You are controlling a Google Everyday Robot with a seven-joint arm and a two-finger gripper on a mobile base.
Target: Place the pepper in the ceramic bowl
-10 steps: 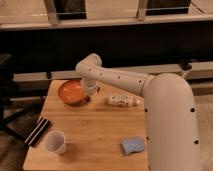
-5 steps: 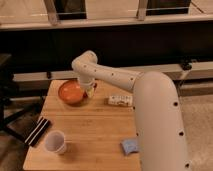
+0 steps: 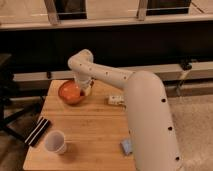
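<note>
While poised at the right rim of the ceramic bowl (image 3: 70, 93), clenched tight and pointing down from a bent wrist: gripper (image 3: 85, 90) of the long white arm (image 3: 145, 115), reaching in from the near right across the wooden table (image 3: 90, 125).

Not to be made out from this angle: the pepper, perhaps pinched between the closed fingers, perhaps hidden behind the wrist. None seen lying on the orange glaze or on the bare boards.

Judged as the placing step, at or just short of release. Called for next, assuming a pepper in the grip: a small shift inward over the bowl's middle, an opening of the fingers low enough to keep the chili from bouncing off the rim, then a straight lift clear.

Just right of the bowl, a white labelled tube (image 3: 116, 100). Well apart at the near left, a white paper cup (image 3: 55, 142) and a dark striped object (image 3: 39, 131) at the table's edge. Near the front right, a small blue pad (image 3: 127, 146) beside the arm's bulk.

Worth avoiding on withdrawal: a sweep of the forearm across the tube.
</note>
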